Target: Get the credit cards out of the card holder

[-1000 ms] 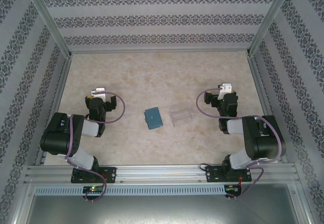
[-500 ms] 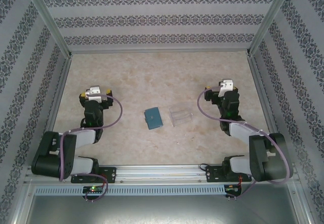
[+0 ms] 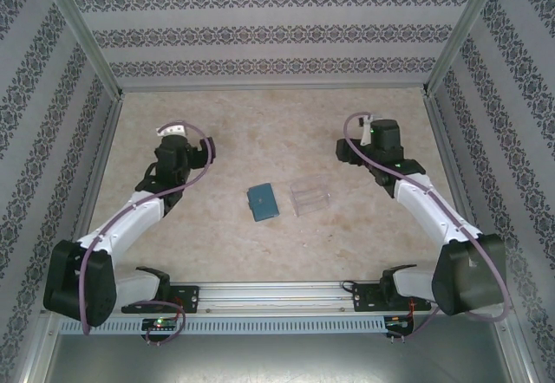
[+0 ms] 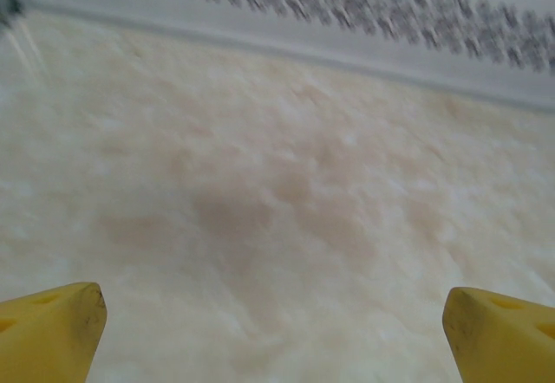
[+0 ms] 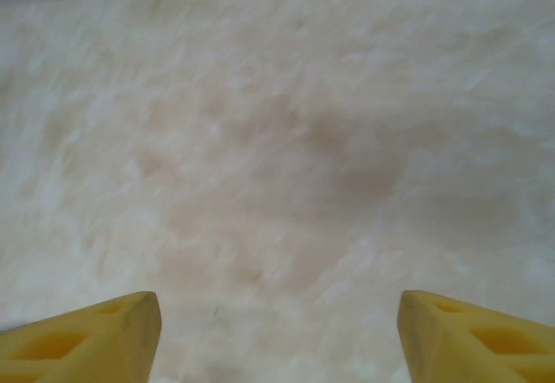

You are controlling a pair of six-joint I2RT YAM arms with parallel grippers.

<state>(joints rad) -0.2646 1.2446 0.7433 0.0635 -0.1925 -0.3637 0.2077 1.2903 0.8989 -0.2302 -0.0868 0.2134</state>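
A beige marbled desk (image 3: 260,123) is lying under even light. White walls (image 3: 260,32) with dark floral stripes are enclosing three sides, and an aluminium rail (image 3: 277,293) is running along its near edge.

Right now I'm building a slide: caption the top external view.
Both open, left gripper and right gripper hover above the table; the closed card holder and clear tray sit untouched between them.
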